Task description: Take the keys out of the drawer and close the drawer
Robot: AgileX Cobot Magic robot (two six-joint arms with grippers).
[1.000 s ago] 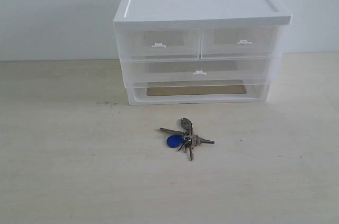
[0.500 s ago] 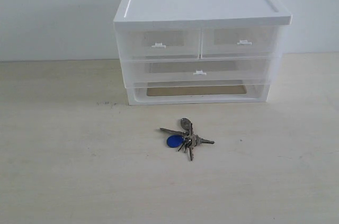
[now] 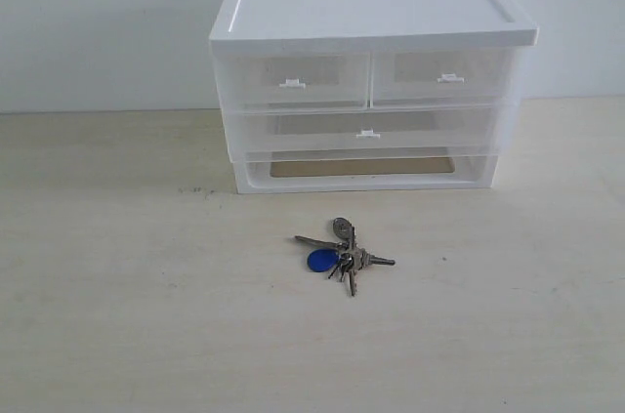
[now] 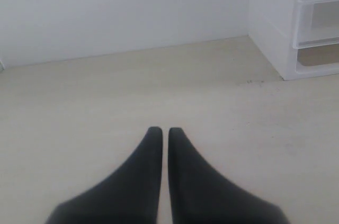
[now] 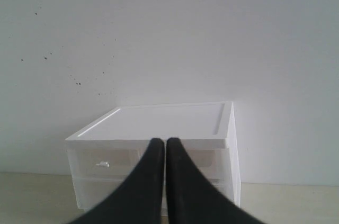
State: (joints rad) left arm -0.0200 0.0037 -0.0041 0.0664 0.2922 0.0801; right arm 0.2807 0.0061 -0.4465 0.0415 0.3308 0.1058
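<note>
One bunch of silver metal keys with round blue fob [image 3: 340, 253]: laid on the pale counter [image 3: 117, 286], before the white-topped translucent plastic cabinet [image 3: 371, 8]. Its small upper right drawer [image 3: 444, 76]: seen pushed in. The left claw [image 4: 160, 131] and right claw [image 5: 159, 142]: clenched, nothing held.

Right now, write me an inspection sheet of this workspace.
Surface: pale wooden table, few dark specks.
Job's things: keys on the table before the cabinet; upper right drawer looks shut.
Clutter: nothing seen.
Grippers: left gripper, jaws shut, empty; right gripper, jaws shut, empty.
Cables: nothing seen.
Surroundings: plain white wall.
</note>
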